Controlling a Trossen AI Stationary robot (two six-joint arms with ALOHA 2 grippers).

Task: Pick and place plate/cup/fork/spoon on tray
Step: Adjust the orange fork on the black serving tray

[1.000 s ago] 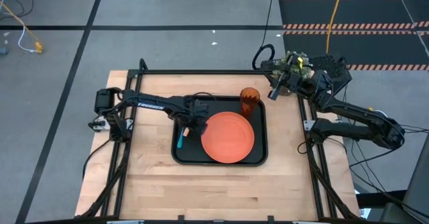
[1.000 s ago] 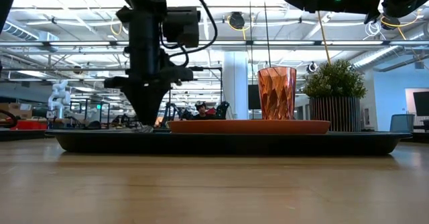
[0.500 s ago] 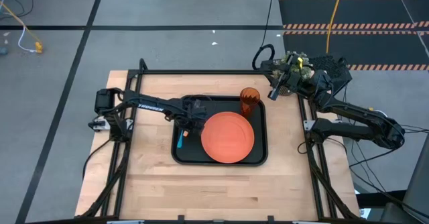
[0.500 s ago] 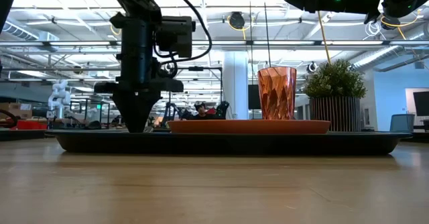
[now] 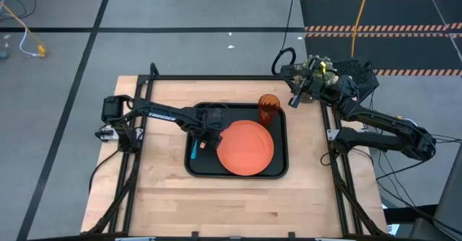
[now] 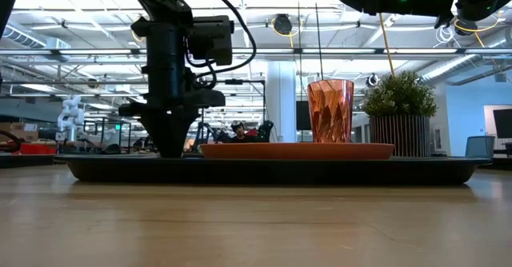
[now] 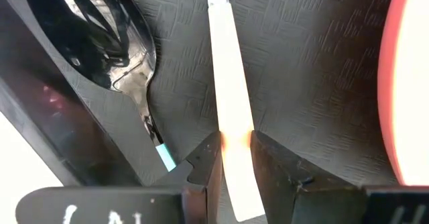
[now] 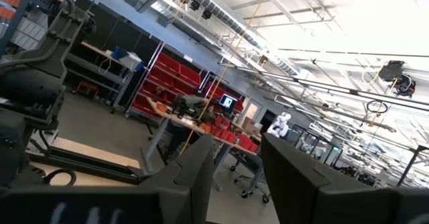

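Between my left pincer's [image 7: 234, 158] two dark fingers lies the slim fork with silver tines and a light tan handle [image 7: 228, 96], its handle pinched at both sides: the pincer is clenched on it. Over the last second this pincer has slid a little toward the round flat orange plate [image 5: 245, 148] while staying low, so I judge the fork to be at its setting-down point, release not yet made. Just beside the fork, on the pincer's other side from the plate, rests the blue-handled metal spoon [image 7: 127, 56], flat on the large black rectangular tray [image 5: 278, 170]. Beyond the plate stands the ribbed amber tumbler [image 6: 330, 111], also on the tray. My left arm reaches across the tray, wrist pointing straight down. My right pincer [image 8: 238, 167] waits raised off the tray's far corner, fingers apart, grasping nothing.
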